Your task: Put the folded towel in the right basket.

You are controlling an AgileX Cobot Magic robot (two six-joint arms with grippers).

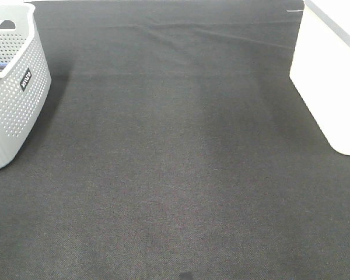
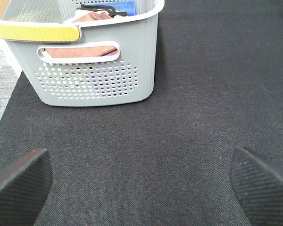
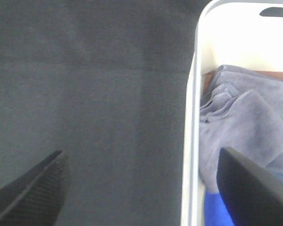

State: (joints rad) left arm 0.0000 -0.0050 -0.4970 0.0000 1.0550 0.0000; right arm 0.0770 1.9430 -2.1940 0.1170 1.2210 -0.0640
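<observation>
Your right gripper [image 3: 142,157] hangs wide and empty astride the rim of the white basket [image 3: 191,117]. A grey towel [image 3: 245,127] lies rumpled inside that basket, just beside the gripper, so the placing looks done. No towel shows on the mat [image 1: 175,163]; the others sit in the grey basket [image 2: 99,80] ahead of your left gripper [image 2: 139,155], likewise wide and empty, with open mat between.

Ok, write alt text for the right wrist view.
A white basket holds a crumpled grey towel and something blue; it stands on a dark mat. The open, empty right tool frames the basket's rim.
</observation>
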